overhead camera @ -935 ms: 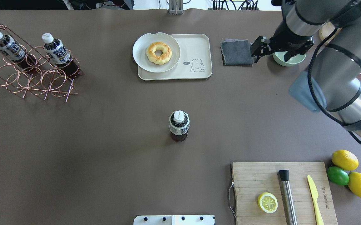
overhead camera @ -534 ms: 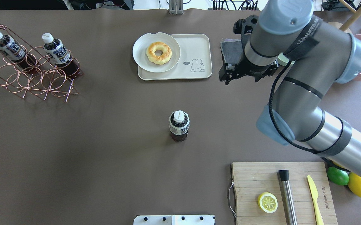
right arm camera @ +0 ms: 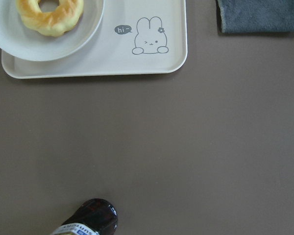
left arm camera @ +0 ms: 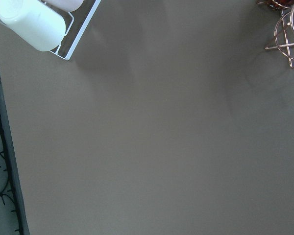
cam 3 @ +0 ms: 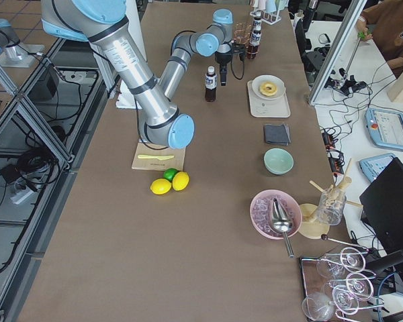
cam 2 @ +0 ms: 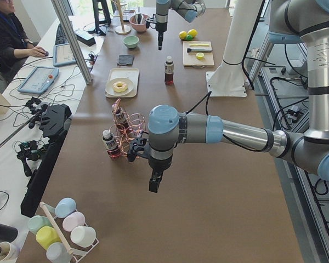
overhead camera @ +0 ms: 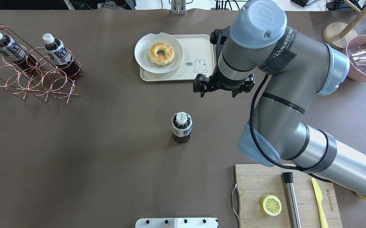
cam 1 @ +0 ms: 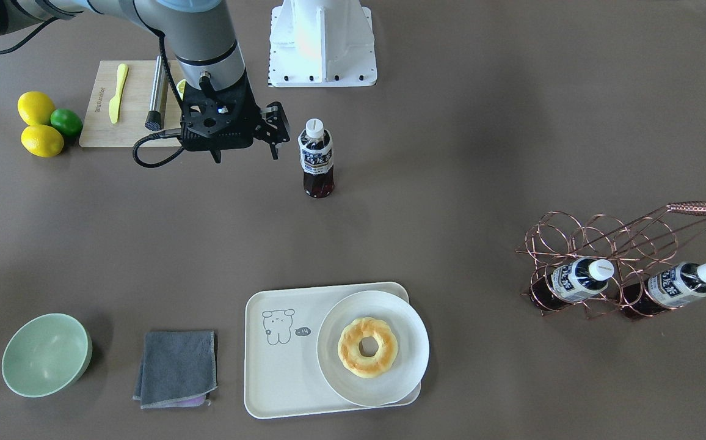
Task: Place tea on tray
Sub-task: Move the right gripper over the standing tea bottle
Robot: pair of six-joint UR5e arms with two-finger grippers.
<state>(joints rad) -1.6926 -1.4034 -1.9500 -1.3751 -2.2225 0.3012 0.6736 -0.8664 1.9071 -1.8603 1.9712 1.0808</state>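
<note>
The tea [overhead camera: 181,126] is a small bottle of dark liquid with a white cap, upright on the bare table mid-centre; it also shows in the front view [cam 1: 317,159] and at the bottom edge of the right wrist view [right arm camera: 90,219]. The cream tray [overhead camera: 198,47] with a line-drawn animal lies at the back centre, and shows in the right wrist view [right arm camera: 137,61]. My right gripper [overhead camera: 200,87] [cam 1: 276,131] hangs open and empty by the tray's near right corner, right of and beyond the tea. My left gripper [cam 2: 153,183] shows only in the left side view; it is empty, but I cannot tell whether it is open or closed.
A white plate [overhead camera: 145,61] with a doughnut [overhead camera: 160,53] fills the tray's left part. Two like bottles [overhead camera: 56,50] stand in a copper wire rack [overhead camera: 34,79] at the back left. A grey cloth [cam 1: 176,366], green bowl [cam 1: 46,354] and cutting board [overhead camera: 252,180] lie on my right.
My right arm has swung left from over the green bowl, past the grey cloth, to the tray's near right corner. The tea has not moved.
</note>
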